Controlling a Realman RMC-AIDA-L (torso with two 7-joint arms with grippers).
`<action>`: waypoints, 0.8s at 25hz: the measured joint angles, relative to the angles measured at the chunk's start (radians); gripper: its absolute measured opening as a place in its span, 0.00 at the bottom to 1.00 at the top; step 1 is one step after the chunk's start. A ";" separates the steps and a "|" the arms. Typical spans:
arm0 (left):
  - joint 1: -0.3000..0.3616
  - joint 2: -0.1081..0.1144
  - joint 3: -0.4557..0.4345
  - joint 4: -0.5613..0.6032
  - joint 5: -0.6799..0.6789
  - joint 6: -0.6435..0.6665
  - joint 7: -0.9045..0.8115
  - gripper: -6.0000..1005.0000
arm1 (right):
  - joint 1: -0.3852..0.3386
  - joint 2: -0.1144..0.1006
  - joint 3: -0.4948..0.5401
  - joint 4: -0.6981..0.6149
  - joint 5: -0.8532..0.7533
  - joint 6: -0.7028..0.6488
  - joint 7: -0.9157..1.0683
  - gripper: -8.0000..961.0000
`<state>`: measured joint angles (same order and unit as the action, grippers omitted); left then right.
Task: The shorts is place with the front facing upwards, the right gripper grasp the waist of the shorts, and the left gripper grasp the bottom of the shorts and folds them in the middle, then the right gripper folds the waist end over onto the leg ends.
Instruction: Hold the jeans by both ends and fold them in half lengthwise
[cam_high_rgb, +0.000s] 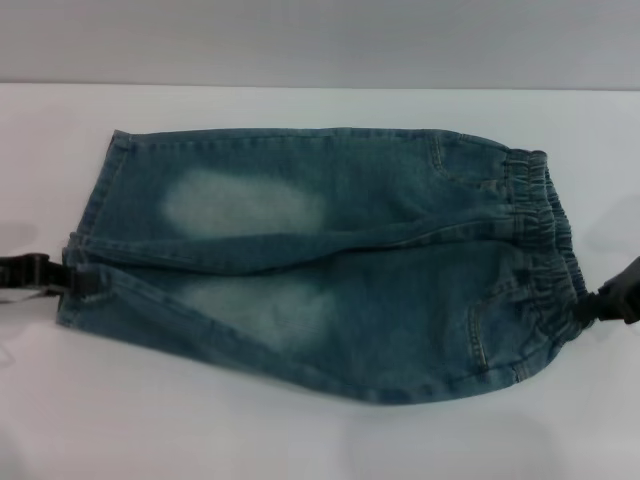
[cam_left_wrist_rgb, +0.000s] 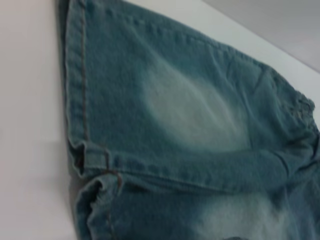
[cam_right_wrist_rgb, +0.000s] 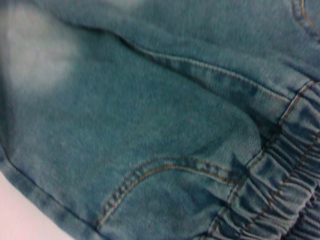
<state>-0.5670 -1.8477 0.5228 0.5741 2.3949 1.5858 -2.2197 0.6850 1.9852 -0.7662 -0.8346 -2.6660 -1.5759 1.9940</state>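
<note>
Faded blue denim shorts (cam_high_rgb: 320, 265), front up, spread flat across white surface (cam_high_rgb: 300, 440); legs pointing toward robot's left, waist toward its right. Pale worn patch on each leg.

Gathered elastic waistband (cam_high_rgb: 545, 235) at right end, ruffled, orange stitching; curved pocket seam (cam_right_wrist_rgb: 165, 170) just beside it in right wrist view.

Stitched leg hems (cam_high_rgb: 90, 235) at left end, far one straight and flat, near one lifted and buckled; inner corners meeting at centre seam (cam_left_wrist_rgb: 100, 162).

Left end effector (cam_high_rgb: 88, 280), black, at leg hems near centre seam, touching denim; fingers' state: cannot tell.

Right end effector (cam_high_rgb: 600, 300), black, at waistband's near edge, touching gathers; fingers' state: cannot tell.
</note>
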 joint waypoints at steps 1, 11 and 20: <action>0.000 0.001 -0.009 0.003 0.000 -0.005 0.000 0.11 | -0.014 -0.002 0.002 -0.009 0.023 0.000 -0.001 0.01; -0.018 0.008 -0.112 0.023 -0.047 -0.036 0.011 0.12 | -0.133 -0.005 0.128 -0.046 0.252 -0.005 -0.098 0.01; -0.048 -0.010 -0.093 0.051 -0.073 -0.119 0.039 0.12 | -0.283 0.070 0.180 -0.028 0.602 0.163 -0.280 0.01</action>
<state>-0.6151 -1.8580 0.4303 0.6247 2.3220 1.4672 -2.1811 0.4015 2.0556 -0.5858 -0.8624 -2.0639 -1.4133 1.7142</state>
